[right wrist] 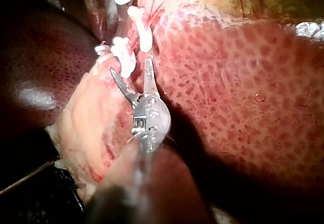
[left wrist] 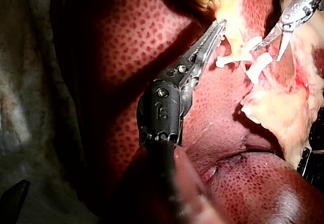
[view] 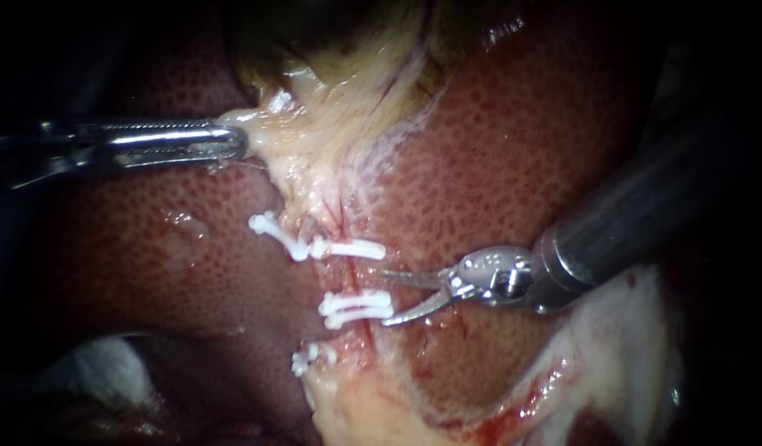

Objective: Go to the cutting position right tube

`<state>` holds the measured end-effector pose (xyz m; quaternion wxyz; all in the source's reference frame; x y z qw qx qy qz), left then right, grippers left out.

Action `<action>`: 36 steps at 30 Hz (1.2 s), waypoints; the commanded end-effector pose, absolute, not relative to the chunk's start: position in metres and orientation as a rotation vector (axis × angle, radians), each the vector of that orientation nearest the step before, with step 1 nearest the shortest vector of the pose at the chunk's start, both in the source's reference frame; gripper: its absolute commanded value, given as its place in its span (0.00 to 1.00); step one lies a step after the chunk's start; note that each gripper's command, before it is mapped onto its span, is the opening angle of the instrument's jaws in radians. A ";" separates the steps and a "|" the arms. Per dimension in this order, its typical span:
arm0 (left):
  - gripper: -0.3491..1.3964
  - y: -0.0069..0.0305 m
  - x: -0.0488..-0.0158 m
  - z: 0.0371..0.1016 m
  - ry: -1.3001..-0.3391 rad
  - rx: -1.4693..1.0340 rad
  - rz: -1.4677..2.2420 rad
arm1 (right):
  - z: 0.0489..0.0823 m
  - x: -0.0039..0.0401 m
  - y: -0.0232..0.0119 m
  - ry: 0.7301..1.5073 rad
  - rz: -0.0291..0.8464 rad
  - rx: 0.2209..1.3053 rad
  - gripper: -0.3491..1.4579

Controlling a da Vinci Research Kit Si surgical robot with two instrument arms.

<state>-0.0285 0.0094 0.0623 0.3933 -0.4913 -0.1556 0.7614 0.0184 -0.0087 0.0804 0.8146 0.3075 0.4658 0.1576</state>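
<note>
Liver (view: 513, 165) fills your view, with the pale gallbladder (view: 340, 107) running down its middle. Your left instrument (view: 236, 140) has its jaws clamped on the gallbladder's edge. Your right instrument (view: 387, 297) holds its blades spread wide, their tips just beside the right tube (view: 354, 275). That tube shows as a reddish strand between the upper white clip (view: 352, 248) and the paired clips (view: 356, 306) below it

Endoscope close over liver (view: 513, 149); wrist views near, oblique; clips (view: 352, 249) shared.
</note>
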 end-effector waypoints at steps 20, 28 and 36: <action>0.00 0.0094 -0.0287 0.0624 -0.393 -1.247 1.932 | 0.0801 0.0220 -0.0087 1.055 0.320 0.717 0.80; 0.00 0.0093 -0.0289 0.0626 -0.391 -1.247 1.932 | 0.0796 0.0229 -0.0092 1.087 0.322 0.782 0.79; 0.00 0.0088 -0.0298 0.0631 -0.379 -1.244 1.932 | 0.0798 0.0240 -0.0100 1.093 0.317 0.822 0.82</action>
